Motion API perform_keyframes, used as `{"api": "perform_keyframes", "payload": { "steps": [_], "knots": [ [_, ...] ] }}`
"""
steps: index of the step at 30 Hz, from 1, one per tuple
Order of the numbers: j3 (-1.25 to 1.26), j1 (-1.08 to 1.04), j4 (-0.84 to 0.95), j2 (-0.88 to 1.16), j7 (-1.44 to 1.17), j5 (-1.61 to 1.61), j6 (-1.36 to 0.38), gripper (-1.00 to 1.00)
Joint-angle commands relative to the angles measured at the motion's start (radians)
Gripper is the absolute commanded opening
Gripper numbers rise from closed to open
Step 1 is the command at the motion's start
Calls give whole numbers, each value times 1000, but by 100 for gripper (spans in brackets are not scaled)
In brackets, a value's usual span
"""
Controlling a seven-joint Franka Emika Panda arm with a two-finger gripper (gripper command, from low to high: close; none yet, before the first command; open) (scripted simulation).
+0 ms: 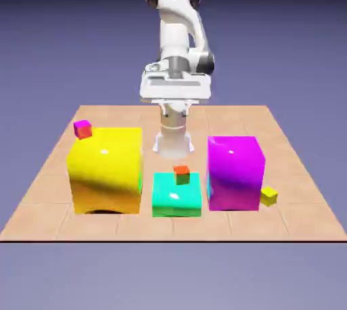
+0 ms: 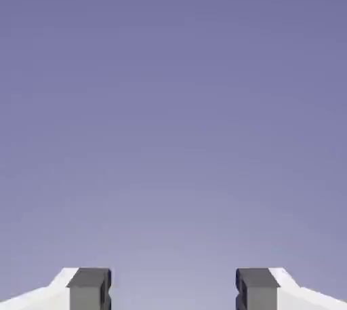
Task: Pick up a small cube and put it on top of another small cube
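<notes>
- The end effector (image 2: 173, 288) stands open, nothing between its tips (only backdrop ahead);
- the small cube (image 1: 269, 196) sits near the table (image 1: 298, 217)'s right edge, just beside the magenta block (image 1: 234, 173).

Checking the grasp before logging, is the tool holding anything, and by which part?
Nothing is held: the tool is open, with only backdrop between its fingertips.

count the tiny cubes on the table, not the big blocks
3. A magenta-and-red cube on the big yellow block, an orange-and-green cube on the teal block, a yellow cube right of the magenta block. Others could hide behind blocks.
</notes>
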Motion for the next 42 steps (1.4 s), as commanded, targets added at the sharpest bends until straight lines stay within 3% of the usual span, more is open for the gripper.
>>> {"api": "perform_keyframes", "payload": {
  "steps": [1, 19, 33, 36, 42],
  "knots": [
    [24, 5, 21, 36, -9, -34, -37, 0],
    [557, 210, 465, 555, -64, -713, -820, 0],
    [827, 248, 686, 1062, -211, -1114, -1228, 0],
    [858, 239, 711, 1171, -252, -1172, -1279, 0],
    [726, 203, 687, 1326, -248, -1267, -1173, 0]
  ]
}}
